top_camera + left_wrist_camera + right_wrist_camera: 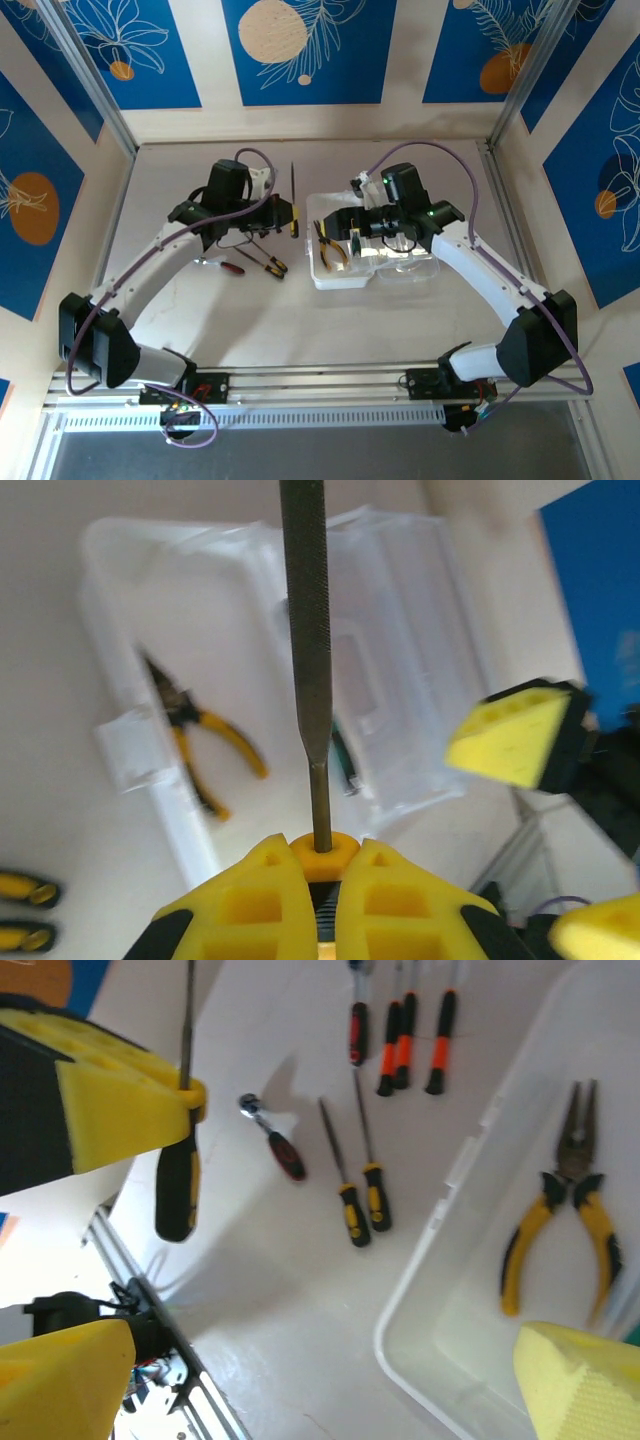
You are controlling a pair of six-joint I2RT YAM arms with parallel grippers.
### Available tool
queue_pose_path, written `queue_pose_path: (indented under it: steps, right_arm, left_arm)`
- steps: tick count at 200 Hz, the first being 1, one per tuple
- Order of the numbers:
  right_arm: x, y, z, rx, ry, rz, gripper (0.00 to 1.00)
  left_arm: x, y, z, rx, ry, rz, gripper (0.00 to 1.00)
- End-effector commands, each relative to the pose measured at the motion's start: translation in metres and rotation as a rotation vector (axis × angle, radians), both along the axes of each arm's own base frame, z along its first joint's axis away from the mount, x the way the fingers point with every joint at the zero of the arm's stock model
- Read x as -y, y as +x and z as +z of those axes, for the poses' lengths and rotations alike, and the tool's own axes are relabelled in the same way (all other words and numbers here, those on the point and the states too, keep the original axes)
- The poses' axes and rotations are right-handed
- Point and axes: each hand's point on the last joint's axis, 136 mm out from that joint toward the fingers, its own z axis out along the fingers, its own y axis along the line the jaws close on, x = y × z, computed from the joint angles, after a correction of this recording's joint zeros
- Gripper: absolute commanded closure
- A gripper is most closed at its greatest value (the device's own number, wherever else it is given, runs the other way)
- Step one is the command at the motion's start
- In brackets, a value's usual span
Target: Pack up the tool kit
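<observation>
Quick count: one clear case [336, 279], lying open on the table right of centre. Its base looks milky and its lid see-through, folded out to the right. One pair of pliers [565, 1222] with yellow and black handles lies inside the base.

On the table left of the case:
- two yellow-and-black screwdrivers [358, 1198] side by side
- four red-and-black drivers [404, 1038] in a row further back
- one little red-handled ratchet [272, 1141]

One file [305, 630] with a black handle is up in the air. The left gripper [322, 868] is clamped tight on its yellow collar, just left of the case.

The right gripper [355, 232] hangs over the case with its jaws spread wide and nothing in them.

Can't read any brand or lettering anywhere, it's all too blurry.
</observation>
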Motion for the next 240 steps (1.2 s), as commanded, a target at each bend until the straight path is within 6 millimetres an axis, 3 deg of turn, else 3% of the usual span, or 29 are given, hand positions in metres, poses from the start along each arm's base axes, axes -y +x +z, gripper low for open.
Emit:
queue_pose_path:
  steps: [1, 60, 115, 147, 187, 198, 219, 240]
  right_arm:
    - [-0.011, -0.006, 0.021, 0.02, 0.105, 0.05, 0.06]
    - [-0.003, 0.028, 0.05, 0.052, 0.216, -0.027, 0.22]
    - [-0.003, 0.051, 0.04, 0.02, 0.203, -0.081, 0.42]
    - [-0.006, 0.053, 0.036, 0.001, 0.21, -0.077, 0.61]
    - [-0.003, 0.05, 0.038, 0.004, 0.208, -0.077, 0.99]
    - [0.0, 0.05, 0.039, 0.005, 0.204, -0.081, 1.0]
    - [0.011, 0.051, 0.038, 0.003, 0.183, -0.105, 1.0]
    - [0.034, 0.056, 0.038, -0.002, 0.128, -0.148, 1.0]
  left_arm:
    - [0.034, -0.006, 0.037, 0.07, -0.156, -0.112, 1.0]
    - [0.07, -0.025, 0.031, 0.063, -0.188, -0.236, 1.0]
    - [0.085, -0.037, 0.029, 0.076, -0.177, -0.294, 1.0]
    - [0.084, -0.037, 0.03, 0.083, -0.161, -0.295, 1.0]
    - [0.082, -0.03, 0.021, 0.081, -0.118, -0.268, 1.0]
    - [0.082, -0.029, 0.017, 0.078, -0.103, -0.265, 1.0]
    - [0.075, -0.025, 0.011, 0.092, -0.022, -0.26, 0.74]
    - [0.052, -0.018, 0.01, 0.142, 0.11, -0.209, 0.31]
